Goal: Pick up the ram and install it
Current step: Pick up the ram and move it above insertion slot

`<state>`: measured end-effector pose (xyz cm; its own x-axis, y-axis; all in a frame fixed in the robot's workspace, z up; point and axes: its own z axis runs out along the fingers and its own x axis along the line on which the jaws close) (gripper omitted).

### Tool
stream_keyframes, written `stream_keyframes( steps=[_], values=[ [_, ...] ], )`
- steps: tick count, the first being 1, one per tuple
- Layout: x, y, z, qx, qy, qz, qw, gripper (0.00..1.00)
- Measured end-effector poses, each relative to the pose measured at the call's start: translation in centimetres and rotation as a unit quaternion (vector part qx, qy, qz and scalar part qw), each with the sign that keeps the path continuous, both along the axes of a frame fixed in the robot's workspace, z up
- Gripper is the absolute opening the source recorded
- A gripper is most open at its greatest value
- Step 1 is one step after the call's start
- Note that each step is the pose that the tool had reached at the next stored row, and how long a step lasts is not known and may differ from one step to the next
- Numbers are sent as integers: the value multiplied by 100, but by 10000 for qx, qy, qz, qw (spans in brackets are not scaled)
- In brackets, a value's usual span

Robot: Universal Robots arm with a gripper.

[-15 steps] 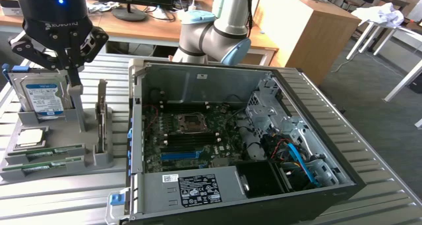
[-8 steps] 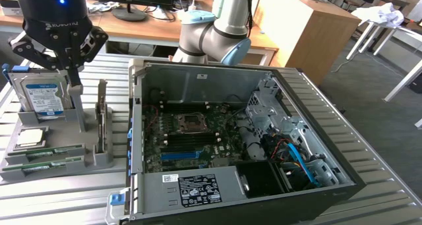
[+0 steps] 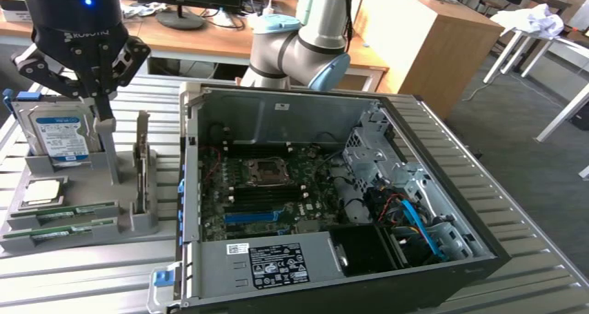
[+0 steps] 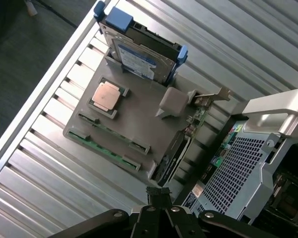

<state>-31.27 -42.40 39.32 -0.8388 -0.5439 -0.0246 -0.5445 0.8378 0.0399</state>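
Over the holder [image 3: 138,224], the pincer [image 3: 103,117] hangs shut and empty; a clean pick likely needs it opened, squared across the ram [image 3: 69,212] mid-length, gripping edges.

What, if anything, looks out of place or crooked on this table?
Nothing stands out. Both ram sticks sit straight in the holder, the drive stands upright in its slot, and the case lies open.

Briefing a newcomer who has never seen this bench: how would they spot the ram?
On the exterior view's left, beside the open computer case, stands a grey parts holder. The ram lies in its outermost slot: a long thin green stick, unlike the square processor and upright hard drive.
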Motion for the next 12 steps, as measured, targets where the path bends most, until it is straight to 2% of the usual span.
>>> stream_keyframes(
  steps=[12],
  values=[
    [0, 0, 0, 0, 0, 260, 9997, 11]
  ],
)
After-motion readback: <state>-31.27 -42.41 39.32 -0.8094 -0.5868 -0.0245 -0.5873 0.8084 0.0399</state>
